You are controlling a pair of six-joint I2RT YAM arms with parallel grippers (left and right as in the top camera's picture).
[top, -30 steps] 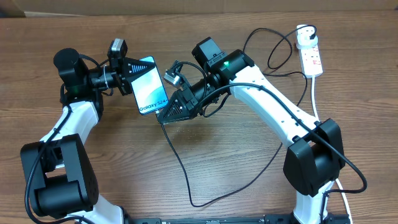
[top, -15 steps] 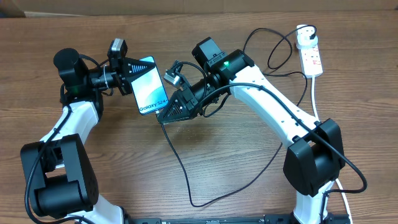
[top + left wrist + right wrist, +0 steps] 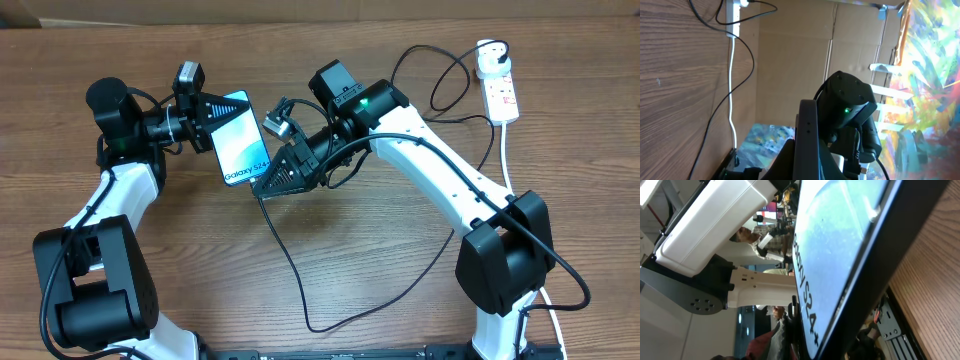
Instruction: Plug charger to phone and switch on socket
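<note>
Wooden table (image 3: 400, 280) seen from above. The left gripper (image 3: 213, 122) is clamped on the top end of a phone (image 3: 240, 140) with a bright blue screen, holding it tilted above the table. The right gripper (image 3: 266, 184) is pinched closed at the phone's bottom edge, apparently on the tip of the charger (image 3: 289, 264). Its thin black cord trails limply across the table. A white socket (image 3: 500, 92) lies far right. The phone looks rigid, smooth and slippery, best held by its edges. The cord is floppy, so grip its stiff tip.

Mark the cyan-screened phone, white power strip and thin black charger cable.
Cyan-screened smartphone (image 3: 243, 140), overhead view, screen centre.
White power strip (image 3: 503, 98), overhead view, mid-body.
Thin black charger cable (image 3: 291, 268), overhead view, slack on table.
</note>
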